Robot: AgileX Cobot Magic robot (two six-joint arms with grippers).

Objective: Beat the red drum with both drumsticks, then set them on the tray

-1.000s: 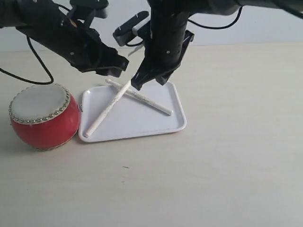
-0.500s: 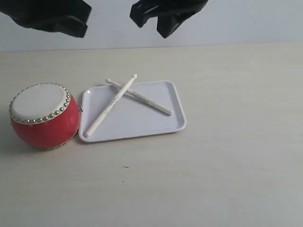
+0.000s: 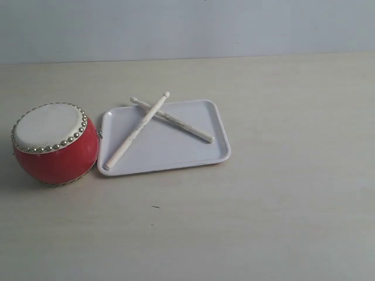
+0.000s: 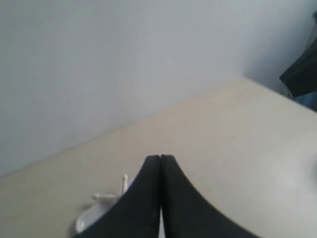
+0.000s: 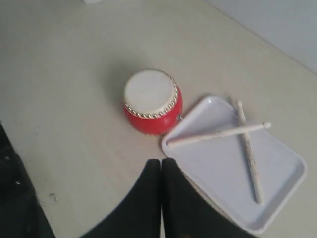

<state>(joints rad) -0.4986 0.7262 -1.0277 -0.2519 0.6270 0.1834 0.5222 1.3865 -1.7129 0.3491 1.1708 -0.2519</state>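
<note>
White drumsticks (image 3: 136,131) stay crossed on the tray (image 3: 176,153); arms lifted away, left gripper (image 4: 160,157) and right gripper (image 5: 161,161) pressed together.

From the left wrist camera, the left gripper (image 4: 160,157) runs off the frame's edge and blocks most of the tray (image 4: 85,221). Only one blurred corner shows, with the soft tips of the drumsticks (image 4: 124,181) poking past it. A dark shape (image 4: 303,74) is cut by the edge, and I can't tell what it is. From the right wrist camera, the right gripper (image 5: 161,160) is likewise cropped, as are a black mass (image 5: 17,198) and a white scrap (image 5: 91,1). Any marks on the sticks are too small to read.
</note>
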